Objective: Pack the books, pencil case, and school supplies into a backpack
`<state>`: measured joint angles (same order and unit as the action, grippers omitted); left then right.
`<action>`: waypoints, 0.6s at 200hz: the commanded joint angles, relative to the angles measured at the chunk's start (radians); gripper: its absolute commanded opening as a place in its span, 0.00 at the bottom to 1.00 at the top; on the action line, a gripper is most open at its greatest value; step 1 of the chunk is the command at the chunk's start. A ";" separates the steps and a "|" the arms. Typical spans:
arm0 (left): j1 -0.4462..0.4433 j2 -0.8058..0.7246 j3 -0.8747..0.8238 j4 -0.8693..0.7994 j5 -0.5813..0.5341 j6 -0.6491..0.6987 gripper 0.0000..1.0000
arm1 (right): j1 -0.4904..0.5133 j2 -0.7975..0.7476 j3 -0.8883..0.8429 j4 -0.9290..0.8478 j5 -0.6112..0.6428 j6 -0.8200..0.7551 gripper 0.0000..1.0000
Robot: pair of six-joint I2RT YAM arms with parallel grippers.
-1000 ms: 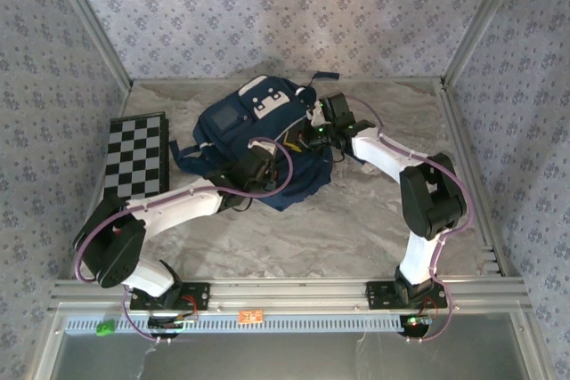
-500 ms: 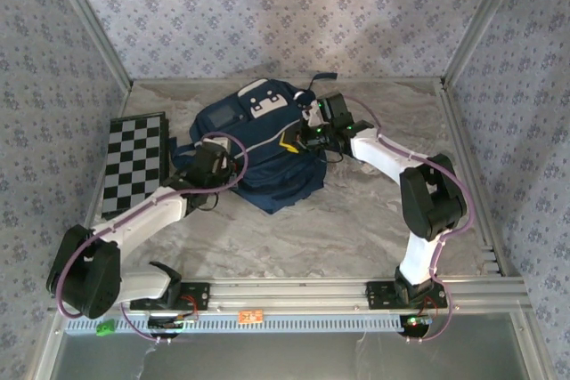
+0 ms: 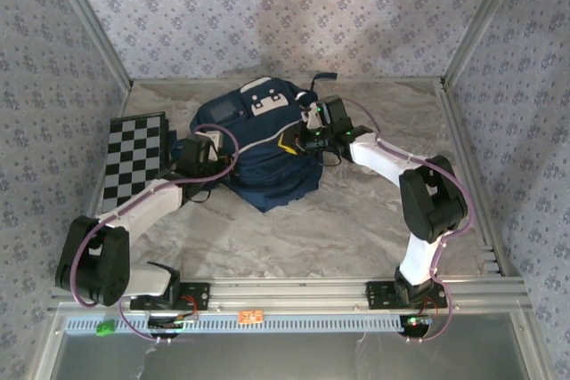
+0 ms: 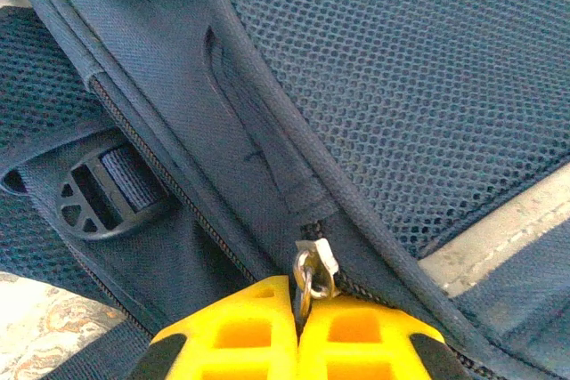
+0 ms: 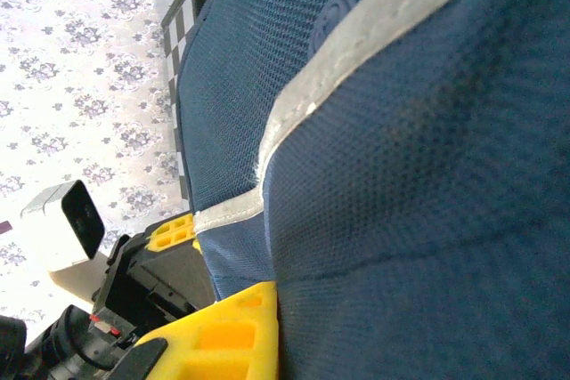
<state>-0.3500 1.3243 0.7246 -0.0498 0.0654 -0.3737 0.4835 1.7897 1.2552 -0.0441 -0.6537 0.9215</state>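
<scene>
Swept over the last second with the left gripper [image 3: 198, 156] from the near front of the backpack [image 3: 258, 153] round to its left flank, close to the checkered board [image 3: 134, 159]. Clamped fully shut there on the metal zipper pull [image 4: 313, 271], yellow fingers [image 4: 249, 327] pressed together. Pinched on the opposite side by the right gripper [image 3: 312, 133], nearly closed on a fold of navy fabric, same spot as before. Lying on the table [image 3: 356, 220] toward its far side, stretched between both grippers. Judged as running the zipper; opening or closing, cannot tell. Calls next for pulling onward along the zipper track while bracing the right side steadily.
</scene>
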 commanded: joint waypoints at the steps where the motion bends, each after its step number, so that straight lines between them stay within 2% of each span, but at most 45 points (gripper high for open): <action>1: 0.111 0.017 0.015 0.010 -0.213 -0.013 0.00 | -0.035 -0.047 -0.016 -0.065 0.012 -0.004 0.00; 22: 0.120 0.069 0.065 -0.028 -0.250 -0.011 0.00 | -0.030 -0.043 -0.012 -0.068 0.018 -0.008 0.00; 35: 0.120 0.059 0.048 0.003 -0.202 -0.022 0.00 | -0.032 -0.048 -0.013 -0.067 0.023 -0.013 0.00; 56: 0.118 0.027 0.024 0.019 -0.107 -0.041 0.00 | -0.034 -0.063 -0.002 -0.095 0.024 -0.045 0.17; 90: 0.104 -0.066 0.027 -0.107 -0.066 -0.066 0.37 | -0.044 -0.147 0.007 -0.283 0.101 -0.183 0.43; 120: 0.090 -0.158 0.029 -0.238 -0.052 -0.093 0.49 | -0.087 -0.268 -0.054 -0.423 0.212 -0.285 0.61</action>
<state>-0.2451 1.2430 0.7547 -0.1631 0.0250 -0.4343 0.4267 1.6310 1.2411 -0.2874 -0.5484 0.7628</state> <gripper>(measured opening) 0.454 0.562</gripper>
